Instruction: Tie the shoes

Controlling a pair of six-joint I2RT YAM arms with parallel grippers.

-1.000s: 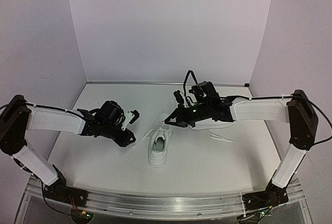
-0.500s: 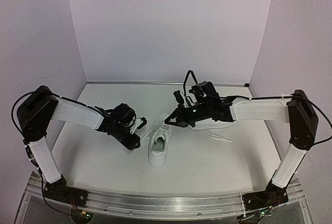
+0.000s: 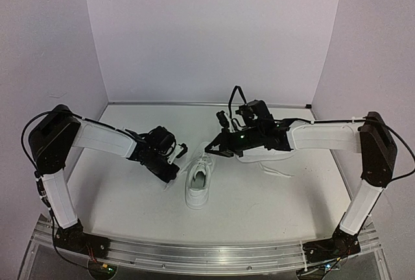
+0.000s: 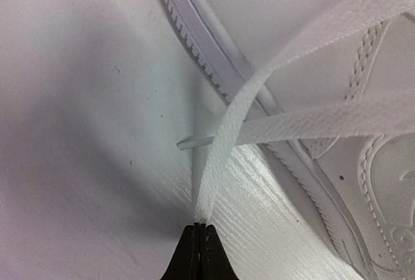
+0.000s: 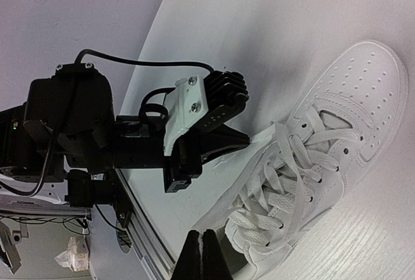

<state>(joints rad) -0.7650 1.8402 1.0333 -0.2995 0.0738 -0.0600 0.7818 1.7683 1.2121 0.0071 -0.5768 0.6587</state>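
Left gripper (image 4: 200, 231) is pinched shut on a lace (image 4: 220, 144) just left of the sneaker (image 3: 198, 188), right gripper (image 5: 202, 247) closed just above its laces (image 5: 275, 183) — can't tell on what — so pull slow, keep tension.

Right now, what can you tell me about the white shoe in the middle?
The shoe is an all-white low-top sneaker, leather by the look, with small holes over the toe, stitched panels and a ribbed sole edge. It stands on its sole on the table, laces loose and untied. The left pincer is shut on one lace beside it; the right pincer, shut, hovers by its laces.
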